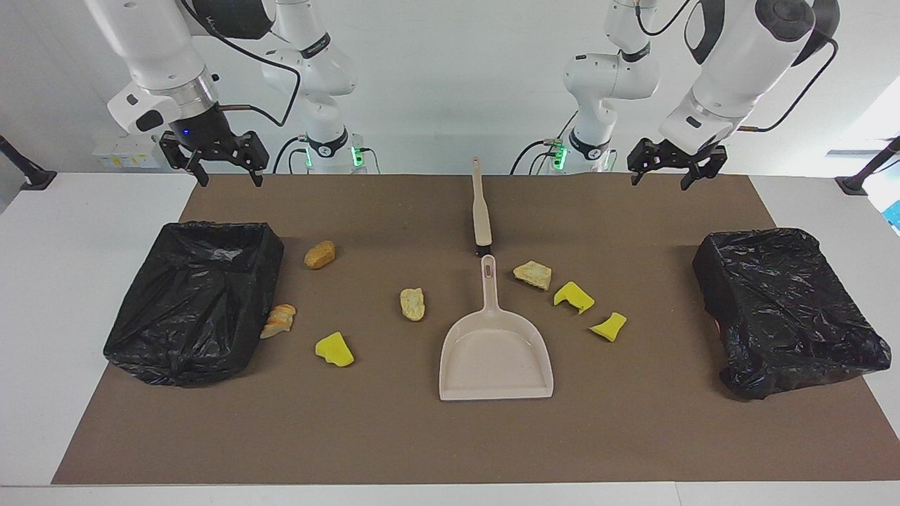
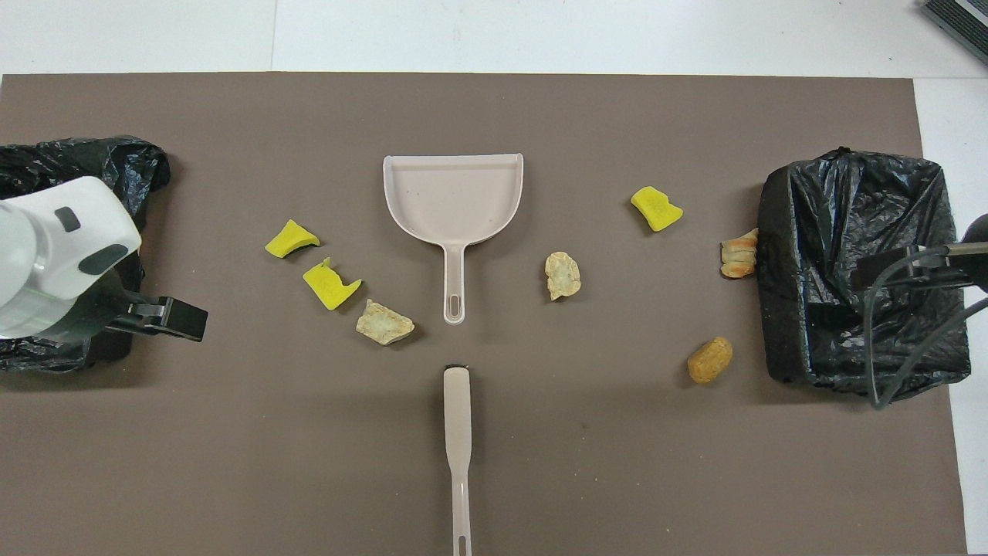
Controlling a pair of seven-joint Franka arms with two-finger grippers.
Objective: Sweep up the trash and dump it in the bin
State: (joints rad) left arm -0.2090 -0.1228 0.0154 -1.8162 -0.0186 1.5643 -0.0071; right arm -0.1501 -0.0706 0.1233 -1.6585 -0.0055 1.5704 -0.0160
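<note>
The left end effector (image 1: 669, 173), fingers apart and empty, is hanging over the brown desk mat (image 1: 394, 443) and is moving towards the beige plastic brush's (image 1: 481, 211) handle, still well to the left of it, while the right end effector (image 1: 214, 169) is waiting, fingers apart.

We see a white table (image 1: 84, 295) with a big brown mat (image 1: 450, 436) that covers most of its top, so that white strips remain bare along the edges and at the corners. Above the edge where the robots stand there is a plain white wall (image 1: 450, 84), evenly lit. At one corner of this same edge a bright window-like area (image 1: 868, 126) lets in strong light.
</note>
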